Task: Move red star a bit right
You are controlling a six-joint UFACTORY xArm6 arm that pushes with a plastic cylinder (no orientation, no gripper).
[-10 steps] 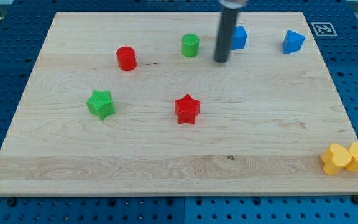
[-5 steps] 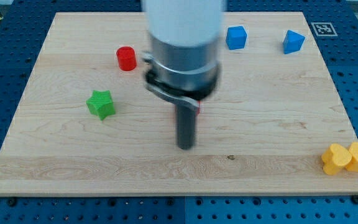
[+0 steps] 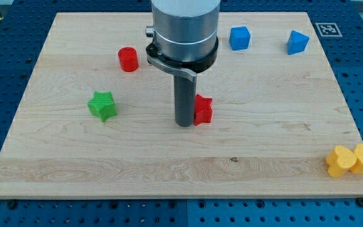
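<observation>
Tip (image 3: 184,124) touches red star (image 3: 203,110) from view's left.

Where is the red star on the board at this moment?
The red star lies near the board's middle, touching the right side of my tip; the green star sits well to the view's left.
</observation>
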